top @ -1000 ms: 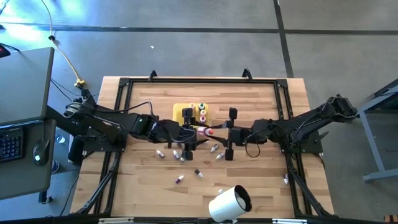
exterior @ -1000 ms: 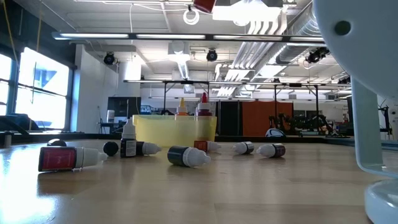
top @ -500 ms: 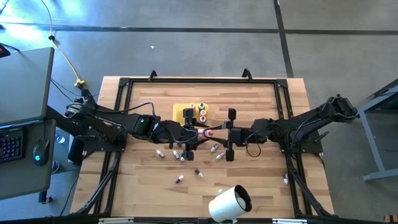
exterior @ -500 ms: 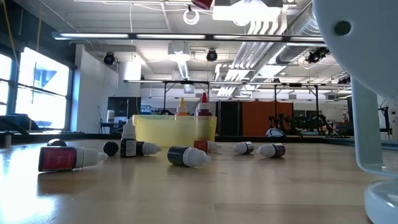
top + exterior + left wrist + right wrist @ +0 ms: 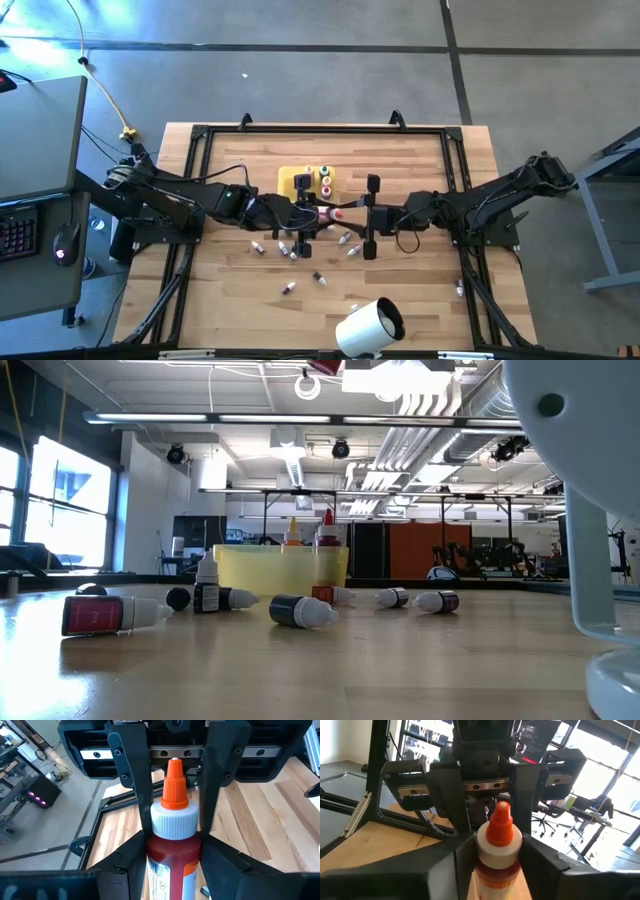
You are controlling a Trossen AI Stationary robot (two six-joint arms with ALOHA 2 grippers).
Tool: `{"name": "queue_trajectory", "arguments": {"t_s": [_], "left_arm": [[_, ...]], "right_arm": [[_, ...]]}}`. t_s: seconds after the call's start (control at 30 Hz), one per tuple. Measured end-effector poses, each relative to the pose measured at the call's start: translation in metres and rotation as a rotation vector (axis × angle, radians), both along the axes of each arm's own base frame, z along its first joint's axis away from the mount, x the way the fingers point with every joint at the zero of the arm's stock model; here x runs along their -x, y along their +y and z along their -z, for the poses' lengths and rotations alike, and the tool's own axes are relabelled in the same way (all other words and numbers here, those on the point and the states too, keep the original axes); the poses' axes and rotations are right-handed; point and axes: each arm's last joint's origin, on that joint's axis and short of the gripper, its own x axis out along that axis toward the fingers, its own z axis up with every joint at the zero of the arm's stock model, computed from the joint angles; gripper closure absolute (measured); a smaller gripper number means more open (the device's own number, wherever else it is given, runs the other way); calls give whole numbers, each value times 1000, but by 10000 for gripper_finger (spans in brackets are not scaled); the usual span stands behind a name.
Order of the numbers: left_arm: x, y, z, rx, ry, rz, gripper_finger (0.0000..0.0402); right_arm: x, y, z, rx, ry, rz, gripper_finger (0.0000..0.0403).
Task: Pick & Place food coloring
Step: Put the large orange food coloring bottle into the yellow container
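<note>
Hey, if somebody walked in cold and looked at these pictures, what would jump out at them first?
Probably the two tools meeting nose to nose over the middle of the table, the left tool and right tool both around one red bottle with an orange tip. Next, the small bottles lying scattered on the wood in front of a yellow tray, and a big white cylinder near the front edge.

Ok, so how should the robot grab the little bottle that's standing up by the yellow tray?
Take the standing bottle by its dark body under the white cap, probably coming straight down. It stands upright, and lying bottles sit close by its base. The left gripper is shut on a red bottle. The right gripper hangs facing it.
</note>
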Motion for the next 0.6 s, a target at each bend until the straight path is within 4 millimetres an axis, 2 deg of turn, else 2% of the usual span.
{"name": "queue_trajectory", "arguments": {"t_s": [0.27, 0.43, 0.6], "left_arm": [[6, -1, -3, 50, -4, -5, 248], [36, 9, -27, 46, -46, -66, 248], [76, 17, -53, 87, -85, 22, 248]], "right_arm": [[0, 1, 4, 6, 48, -18, 204], [4, 6, 10, 13, 104, 72, 195], [14, 15, 18, 53, 201, 194, 194]]}}
